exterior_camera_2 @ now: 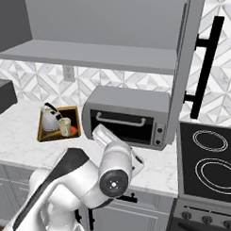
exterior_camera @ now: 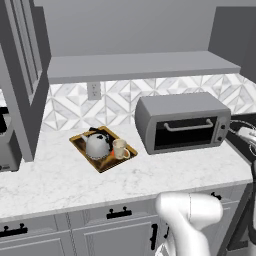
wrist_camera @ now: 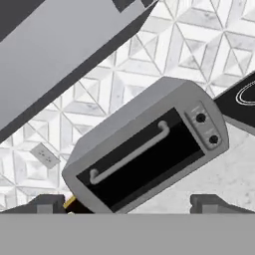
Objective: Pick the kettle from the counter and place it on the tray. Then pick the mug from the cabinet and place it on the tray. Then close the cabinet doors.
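We count one kettle [exterior_camera: 97, 146], one mug [exterior_camera: 119, 148] and one tray [exterior_camera: 80, 142]. The kettle and the mug both stand on the tray, side by side and touching or almost touching. The tray lies flat on the white counter [exterior_camera: 60, 175], near the tiled wall.

We count one toaster oven [exterior_camera: 182, 122]. It stands on the counter just beside the tray, on the side toward the stove [exterior_camera_2: 208, 160]. We see two round rings on the stove top.

We count one shelf [exterior_camera: 140, 65] in the cabinet above the counter. We can see two cabinet doors, and both stand open: one door [exterior_camera: 22, 75] at the left edge of the left base view, and one door [exterior_camera_2: 185, 68] with a long black bar handle [exterior_camera_2: 206, 66] in the right base view.

The left base view shows the tray from close by, with the mug's handle turned toward the toaster oven. The right base view shows the black handle, which the left one does not. In it the white arm bends up in front of the toaster oven.

The hand view shows the claw [wrist_camera: 129, 201], and its two dark tips stand far apart with nothing between them. It looks at the toaster oven, tilted, with two knobs [wrist_camera: 206, 128] on its front. A gold corner of the tray peeks out beside one tip.
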Tool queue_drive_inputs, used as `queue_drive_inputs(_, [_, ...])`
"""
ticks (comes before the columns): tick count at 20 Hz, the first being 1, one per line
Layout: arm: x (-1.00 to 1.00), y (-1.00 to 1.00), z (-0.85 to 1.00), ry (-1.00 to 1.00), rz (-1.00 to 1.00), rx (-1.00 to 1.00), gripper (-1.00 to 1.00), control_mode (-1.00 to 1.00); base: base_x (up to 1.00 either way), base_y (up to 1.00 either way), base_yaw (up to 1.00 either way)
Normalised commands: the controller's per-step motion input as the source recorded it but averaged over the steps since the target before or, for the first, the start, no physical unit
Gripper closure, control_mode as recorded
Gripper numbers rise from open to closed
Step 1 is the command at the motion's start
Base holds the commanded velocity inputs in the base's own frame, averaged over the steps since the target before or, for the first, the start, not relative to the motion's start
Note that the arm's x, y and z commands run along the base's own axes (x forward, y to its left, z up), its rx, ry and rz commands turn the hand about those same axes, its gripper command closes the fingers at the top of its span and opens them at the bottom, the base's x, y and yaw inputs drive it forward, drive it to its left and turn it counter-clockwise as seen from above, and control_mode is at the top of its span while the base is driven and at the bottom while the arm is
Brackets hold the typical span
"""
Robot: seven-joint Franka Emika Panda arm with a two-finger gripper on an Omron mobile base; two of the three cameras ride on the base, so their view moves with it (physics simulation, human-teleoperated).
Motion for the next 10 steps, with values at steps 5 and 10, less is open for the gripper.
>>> queue_drive_inputs(5, [0.25, -0.8, 0.0, -0.32, 0.0, 0.16, -1.0, -1.0, 0.0, 0.0, 0.0])
queue_drive_inputs(10, [0.3, -0.74, 0.0, -0.24, 0.0, 0.14, -1.0, -1.0, 0.0, 0.0, 0.0])
